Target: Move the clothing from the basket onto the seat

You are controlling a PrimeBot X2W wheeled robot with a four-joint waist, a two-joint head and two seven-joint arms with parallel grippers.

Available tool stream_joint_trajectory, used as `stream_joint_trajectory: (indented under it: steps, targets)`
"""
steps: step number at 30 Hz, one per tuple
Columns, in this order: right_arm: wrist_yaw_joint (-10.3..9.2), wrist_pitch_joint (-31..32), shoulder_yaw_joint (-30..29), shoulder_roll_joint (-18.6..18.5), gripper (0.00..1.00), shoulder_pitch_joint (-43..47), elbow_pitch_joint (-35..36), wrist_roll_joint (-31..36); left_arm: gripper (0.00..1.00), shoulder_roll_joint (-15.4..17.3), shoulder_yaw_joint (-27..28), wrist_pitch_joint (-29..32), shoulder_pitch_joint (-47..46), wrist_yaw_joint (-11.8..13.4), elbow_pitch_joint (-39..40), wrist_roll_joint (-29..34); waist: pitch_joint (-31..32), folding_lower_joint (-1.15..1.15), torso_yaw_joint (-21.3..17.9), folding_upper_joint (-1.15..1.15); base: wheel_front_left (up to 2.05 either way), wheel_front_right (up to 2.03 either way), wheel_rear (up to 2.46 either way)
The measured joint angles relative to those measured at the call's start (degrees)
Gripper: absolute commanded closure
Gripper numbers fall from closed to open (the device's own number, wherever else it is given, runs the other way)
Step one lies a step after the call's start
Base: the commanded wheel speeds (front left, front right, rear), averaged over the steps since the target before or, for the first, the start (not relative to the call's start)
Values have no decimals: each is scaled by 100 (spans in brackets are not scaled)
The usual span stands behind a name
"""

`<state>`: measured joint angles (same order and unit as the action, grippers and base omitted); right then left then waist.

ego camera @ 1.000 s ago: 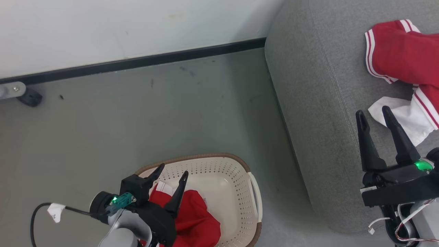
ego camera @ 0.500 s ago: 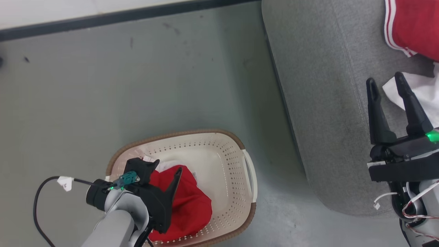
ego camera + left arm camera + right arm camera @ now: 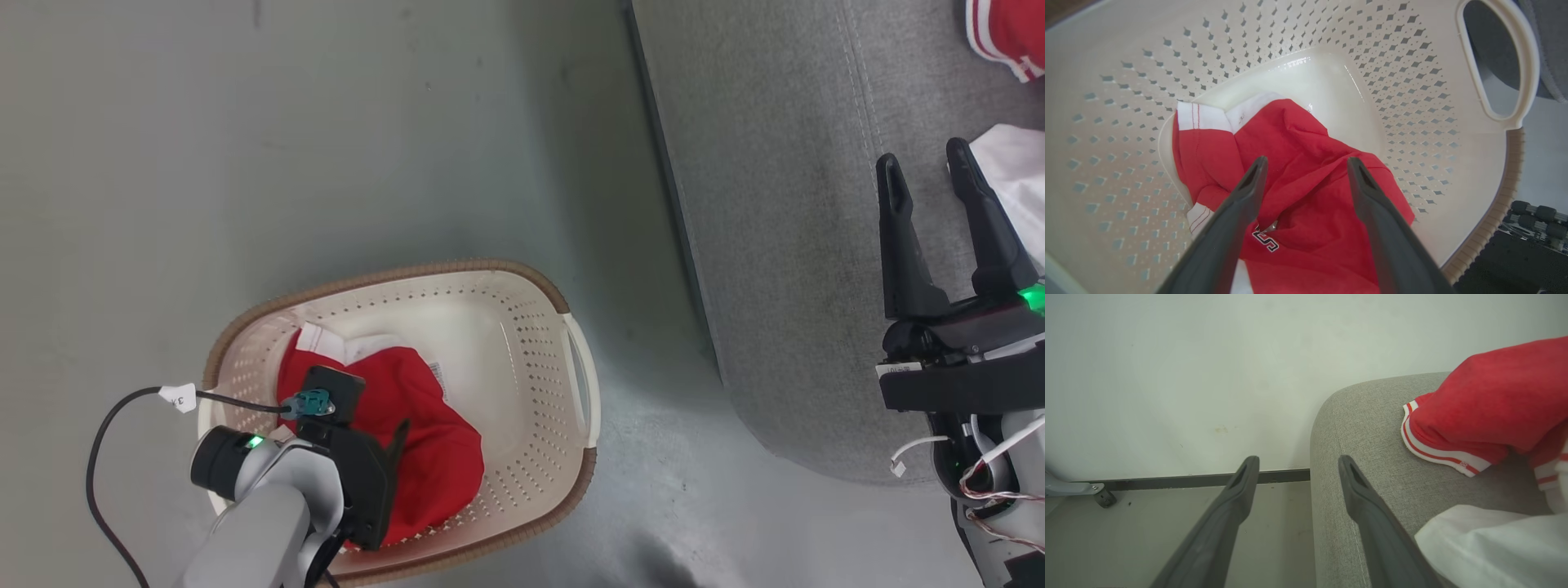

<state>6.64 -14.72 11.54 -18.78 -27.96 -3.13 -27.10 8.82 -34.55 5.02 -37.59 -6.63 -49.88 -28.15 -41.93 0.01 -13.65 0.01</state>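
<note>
even soft light, wrist-view edge distortion

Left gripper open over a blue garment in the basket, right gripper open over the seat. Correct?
No: the garment is red, not blue, as the left wrist view shows. The left gripper is open over it in the basket, the right gripper open over the seat.

The basket (image 3: 531, 343) at 7 o'clock and the seat (image 3: 775, 245) at 2 o'clock are seen from overhead by the head camera. They are shared, closer, with the left and right wrist views respectively.
</note>
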Motion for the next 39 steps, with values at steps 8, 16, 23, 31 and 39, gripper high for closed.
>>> stream_joint_trajectory:
  steps: [8, 16, 23, 31, 39]
  targets:
    - [43, 0, -13, 41, 0, -155, -1, 91, 0, 24, -103, 254, -244, -33, -494, 1, -321, 0, -154, 0, 0, 0, 0]
    - [44, 0, -59, 90, 0, -214, 40, 101, 0, 27, -199, 443, -494, -44, -899, 52, -602, 0, -332, 0, 0, 0, 0]
    - [44, 0, -74, 171, 0, -302, 41, 143, 0, 63, -386, 681, -661, -44, -1229, 155, -803, -1, -466, 0, 0, 0, 0]
    - [44, 0, -11, 218, 0, -326, 35, 143, 0, 45, -550, 887, -699, -46, -1519, 321, -971, -1, -607, 0, 0, 0, 0]
    - [45, 0, 25, 220, 0, -328, 20, 143, 4, -21, -633, 1021, -810, -46, -1736, 331, -1093, 0, -687, -1, 0, 0, 0]
